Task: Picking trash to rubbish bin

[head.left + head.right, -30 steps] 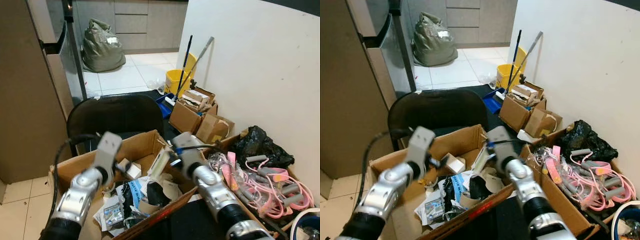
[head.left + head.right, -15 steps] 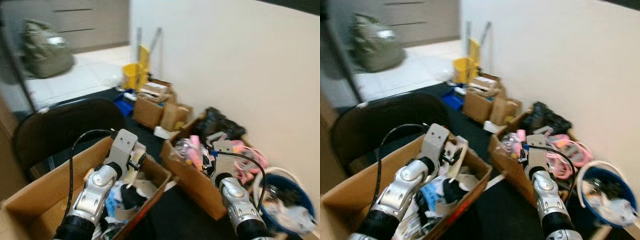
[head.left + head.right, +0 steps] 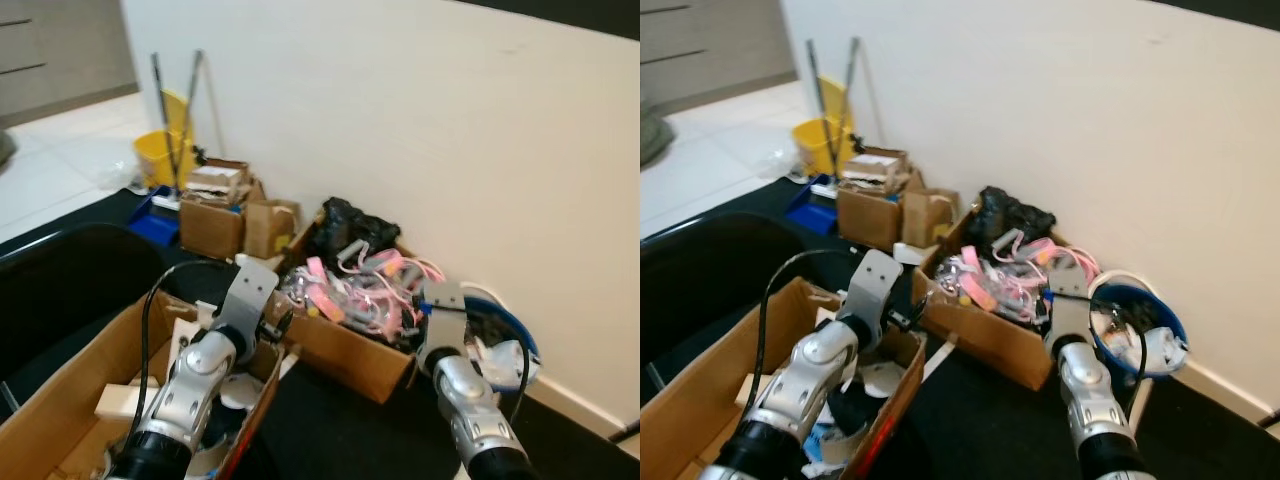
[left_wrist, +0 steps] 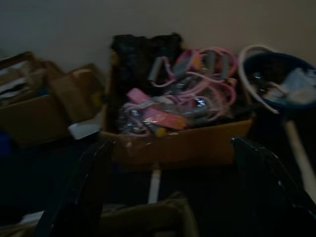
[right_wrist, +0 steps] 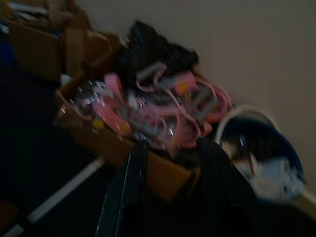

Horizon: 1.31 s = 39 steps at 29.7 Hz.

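**A:** Where are the two arms?

**B:** Both are held out in front of the robot. The left gripper [image 4: 168,197] hangs over the far corner of a large cardboard box [image 3: 60,400] that holds paper scraps [image 3: 872,385] and other trash. Its fingers [image 4: 84,192] stand wide apart with nothing between them. The right gripper [image 5: 170,187] points toward a second cardboard box [image 3: 980,340] by the white wall [image 3: 420,120]. Its fingers [image 5: 126,192] are parted by a narrow gap, and nothing is held there either.

**A:** What is in that second box?

**B:** A tangle of pink cords and grey handles [image 3: 370,290], with a crumpled black plastic bag [image 3: 1010,218] at the wall end.

**A:** And the rubbish bin?

**B:** A blue bin [image 3: 1140,335] with a white rim stands on the floor just beside that box, against the wall. It has white crumpled trash [image 5: 274,173] inside. It sits just past the right gripper.

**A:** Anything else nearby?

**B:** Farther along the wall there are two smaller cardboard boxes [image 3: 225,215] touching one another, then a yellow mop bucket [image 3: 825,145] with two long handles [image 3: 175,100] leaning on the wall. A blue dustpan [image 3: 155,225] lies on the dark floor mat [image 3: 980,420] beside those boxes. A black rounded chair back [image 3: 70,280] shows beside the large box, on the side away from the wall.
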Tool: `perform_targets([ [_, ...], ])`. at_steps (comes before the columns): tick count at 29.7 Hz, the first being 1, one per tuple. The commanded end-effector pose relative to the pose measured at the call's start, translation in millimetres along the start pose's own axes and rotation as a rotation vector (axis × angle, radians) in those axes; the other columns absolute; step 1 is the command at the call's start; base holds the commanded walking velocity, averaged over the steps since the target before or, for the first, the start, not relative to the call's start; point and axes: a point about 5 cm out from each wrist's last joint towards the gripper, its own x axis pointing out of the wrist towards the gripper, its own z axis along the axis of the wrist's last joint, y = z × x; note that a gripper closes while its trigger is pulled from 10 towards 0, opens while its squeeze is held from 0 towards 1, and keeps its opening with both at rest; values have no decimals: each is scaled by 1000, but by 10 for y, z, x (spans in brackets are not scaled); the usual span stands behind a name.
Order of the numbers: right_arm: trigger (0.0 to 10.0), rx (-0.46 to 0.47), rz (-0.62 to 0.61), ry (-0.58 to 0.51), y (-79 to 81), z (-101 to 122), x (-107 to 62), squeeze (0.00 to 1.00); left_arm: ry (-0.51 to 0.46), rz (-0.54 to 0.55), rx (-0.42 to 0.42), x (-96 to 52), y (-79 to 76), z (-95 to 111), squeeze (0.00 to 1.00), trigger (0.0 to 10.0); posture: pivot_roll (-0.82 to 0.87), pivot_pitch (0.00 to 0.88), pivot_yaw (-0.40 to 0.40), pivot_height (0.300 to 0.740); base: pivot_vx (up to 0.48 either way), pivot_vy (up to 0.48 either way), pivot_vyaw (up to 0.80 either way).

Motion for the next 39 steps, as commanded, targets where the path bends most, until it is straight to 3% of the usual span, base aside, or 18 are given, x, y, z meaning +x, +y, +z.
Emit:
perform_targets([
  [1,10000,-5,-11,25,-36,-51,-31,0,16,-8,7,3,-27,-46,0,10000,-72,35,-57,740,0,0,-800],
  [39,10000,-24,-40,65,-70,-110,-131,0,-4,0,11,21,-46,-46,0,10000,-76,24,-61,740,0,0,-800],
])
